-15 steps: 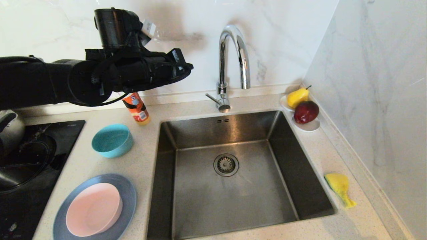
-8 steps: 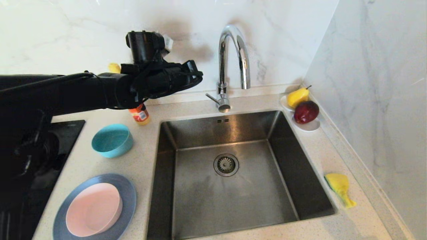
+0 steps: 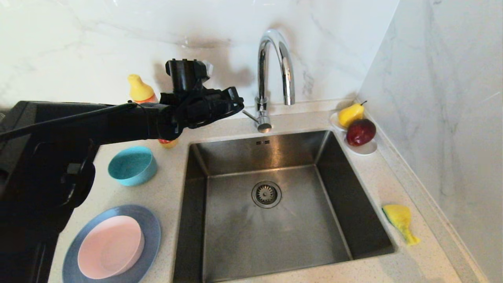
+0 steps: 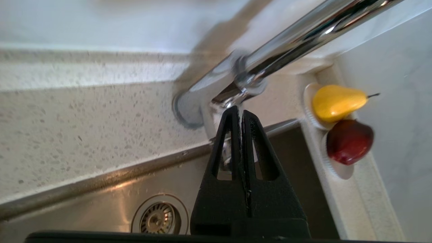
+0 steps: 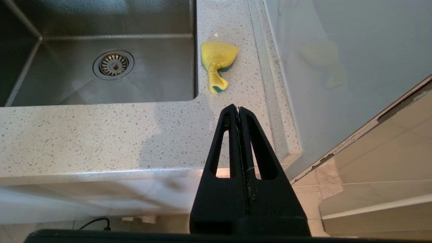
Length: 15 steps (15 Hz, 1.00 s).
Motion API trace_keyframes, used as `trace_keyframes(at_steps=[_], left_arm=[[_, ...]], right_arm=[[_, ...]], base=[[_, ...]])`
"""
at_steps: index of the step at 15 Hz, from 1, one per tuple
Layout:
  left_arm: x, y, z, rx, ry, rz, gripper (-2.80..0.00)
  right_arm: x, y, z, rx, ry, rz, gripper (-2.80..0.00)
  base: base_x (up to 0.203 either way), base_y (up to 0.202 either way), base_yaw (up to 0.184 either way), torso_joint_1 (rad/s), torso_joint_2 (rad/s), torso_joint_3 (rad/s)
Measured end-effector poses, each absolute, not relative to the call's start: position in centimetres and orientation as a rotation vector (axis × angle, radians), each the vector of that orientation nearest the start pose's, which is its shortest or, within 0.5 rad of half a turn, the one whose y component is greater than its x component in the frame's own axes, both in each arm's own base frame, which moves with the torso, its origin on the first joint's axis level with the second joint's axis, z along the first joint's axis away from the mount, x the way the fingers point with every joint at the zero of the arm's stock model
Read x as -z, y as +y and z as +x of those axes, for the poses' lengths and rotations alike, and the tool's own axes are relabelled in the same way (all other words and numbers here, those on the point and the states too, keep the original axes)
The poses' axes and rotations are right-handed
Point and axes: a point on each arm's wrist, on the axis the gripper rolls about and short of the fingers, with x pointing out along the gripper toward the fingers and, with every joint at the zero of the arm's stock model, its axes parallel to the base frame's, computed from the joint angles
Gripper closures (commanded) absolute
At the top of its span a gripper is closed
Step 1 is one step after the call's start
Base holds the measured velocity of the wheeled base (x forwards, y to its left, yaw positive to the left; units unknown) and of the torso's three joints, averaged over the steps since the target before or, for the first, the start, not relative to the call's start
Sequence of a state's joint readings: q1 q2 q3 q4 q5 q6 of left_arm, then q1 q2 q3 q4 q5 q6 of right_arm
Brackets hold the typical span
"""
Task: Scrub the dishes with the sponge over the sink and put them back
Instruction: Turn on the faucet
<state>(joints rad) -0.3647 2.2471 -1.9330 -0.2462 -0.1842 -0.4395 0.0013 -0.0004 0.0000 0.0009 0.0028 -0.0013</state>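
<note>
Hovering left end effector point(image 3: 235, 105) pinched closed beside tap point(image 3: 275, 67), sponge point(image 3: 399, 220) untouched

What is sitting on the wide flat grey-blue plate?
A pale pink bowl sits on the wide grey-blue plate, empty inside as far as the head view shows. The plate's centre beneath it is hidden.

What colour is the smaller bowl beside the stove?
The smaller bowl is teal, inside and out; the head view shows it best.
</note>
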Motion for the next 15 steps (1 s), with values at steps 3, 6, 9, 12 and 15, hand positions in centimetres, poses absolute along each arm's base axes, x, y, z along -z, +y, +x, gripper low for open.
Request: trace_keyframes(at_steps=[3,6,9,12,15], left_arm=[[-23.7,-17.7,45.0,0.526,0.194,-0.421,0.00],[-23.1,-17.9,45.3,0.525,0.200,-0.421,0.00],[-22.7,-18.0,45.5,0.526,0.208,-0.419,0.00],[-22.6,-18.4,45.4,0.530,0.221,-0.438,0.00],[-22.4,-18.9,45.0,0.538,0.241,-0.464,0.00]], right_arm=[[-7.5,0.0,-2.3,-0.004,0.001,-0.001,0.00],[-7.5,0.0,-2.3,-0.004,0.000,-0.001,0.00],[-7.5,0.0,-2.3,-0.004,0.001,-0.001,0.00],[-7.5,0.0,-2.3,-0.004,0.001,-0.001,0.00],[-7.5,0.0,-2.3,-0.004,0.000,-0.001,0.00]], base=[[0.000,0.000,0.000,0.000,0.00,0.000],[0.000,0.000,0.000,0.000,0.00,0.000],[0.000,0.000,0.000,0.000,0.00,0.000],[0.000,0.000,0.000,0.000,0.00,0.000],[0.000,0.000,0.000,0.000,0.00,0.000]])
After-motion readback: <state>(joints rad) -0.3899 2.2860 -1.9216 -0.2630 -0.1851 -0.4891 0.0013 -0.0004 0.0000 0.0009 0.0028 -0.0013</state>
